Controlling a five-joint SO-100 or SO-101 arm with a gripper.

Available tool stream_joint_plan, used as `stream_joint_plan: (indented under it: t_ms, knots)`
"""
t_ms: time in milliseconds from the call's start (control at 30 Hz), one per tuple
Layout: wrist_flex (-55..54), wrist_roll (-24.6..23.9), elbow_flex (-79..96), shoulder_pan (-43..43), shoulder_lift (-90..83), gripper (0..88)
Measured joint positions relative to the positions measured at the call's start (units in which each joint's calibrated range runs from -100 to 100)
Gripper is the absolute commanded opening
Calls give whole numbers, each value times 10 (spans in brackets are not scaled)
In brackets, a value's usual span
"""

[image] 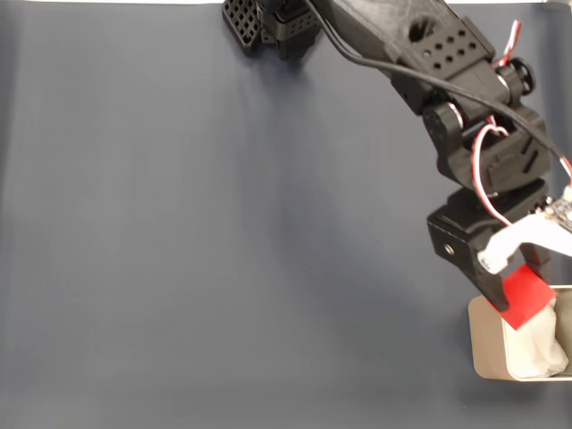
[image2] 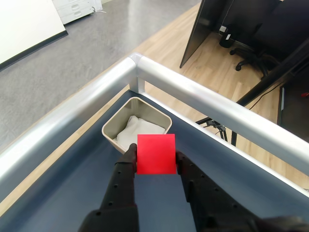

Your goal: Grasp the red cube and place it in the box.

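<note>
The carry step is in hand: the red cube [image2: 156,153] is lifted clear of the bench [image: 223,250] and sits between the two fingers [image2: 126,162], pinched on its left and right faces as the wrist view shows them. The fingers are closed only as far as the cube's width allows, one black tip pressed against each side, with the cube's top edge standing a little above the tips.

The box [image2: 112,127] lies just beyond the fingertips in the wrist view, its near rim partly hidden behind the cube, with white lumpy material [image2: 129,131] inside. In the fixed view the cube [image: 524,298] overlaps the near corner of the box [image: 487,344], so the grip looks to be at the rim and not yet squarely over the opening.

The next move, as I judge it, calls for a short reach forward so the cube clears the near wall, then a small descent and a release over the padding. Opening too soon could drop the cube on the rim.

The arm [image: 465,98] stretches from its base at the top edge of the fixed view down toward the lower right corner, wrist bent so the fingers point downward and forward.
</note>
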Motion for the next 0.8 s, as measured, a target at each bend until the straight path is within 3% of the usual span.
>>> stream_joint_plan:
  t_ms: [800]
  knots:
    - [0,-4,-176,-22,136,77]
